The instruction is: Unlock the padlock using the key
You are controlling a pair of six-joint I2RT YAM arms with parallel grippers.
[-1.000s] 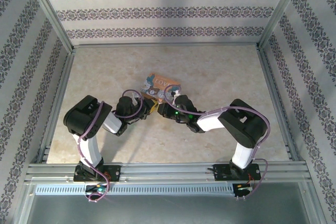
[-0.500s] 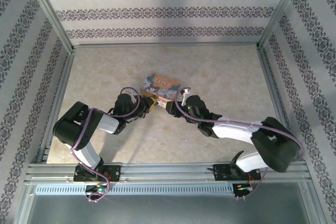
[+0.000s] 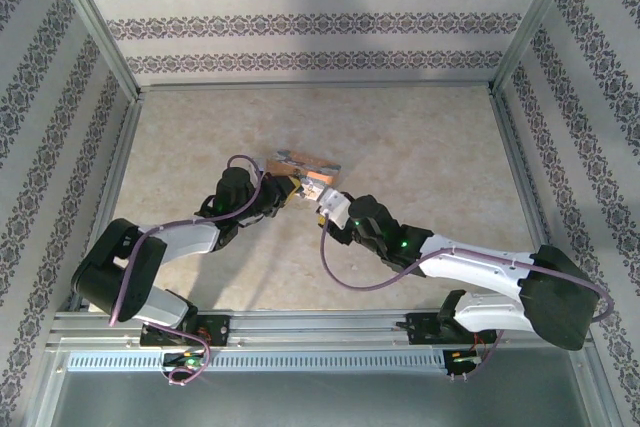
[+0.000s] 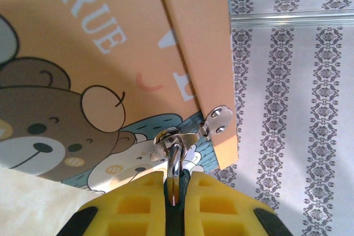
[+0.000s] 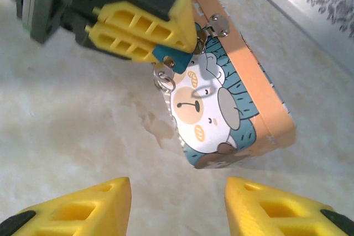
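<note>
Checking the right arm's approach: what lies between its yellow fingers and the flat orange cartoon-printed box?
Bare beige tabletop separates right gripper from box, per the right wrist view.

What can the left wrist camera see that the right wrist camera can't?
Left wrist camera: a brown bear's face and the white word TRUE printed on the box.
Right wrist camera: the teal body of the padlock pinched in the left gripper, a sheep picture, and the right gripper open at the bottom.
Both: the orange box, its silver clasp, and the left gripper's yellow fingers closed together.
</note>
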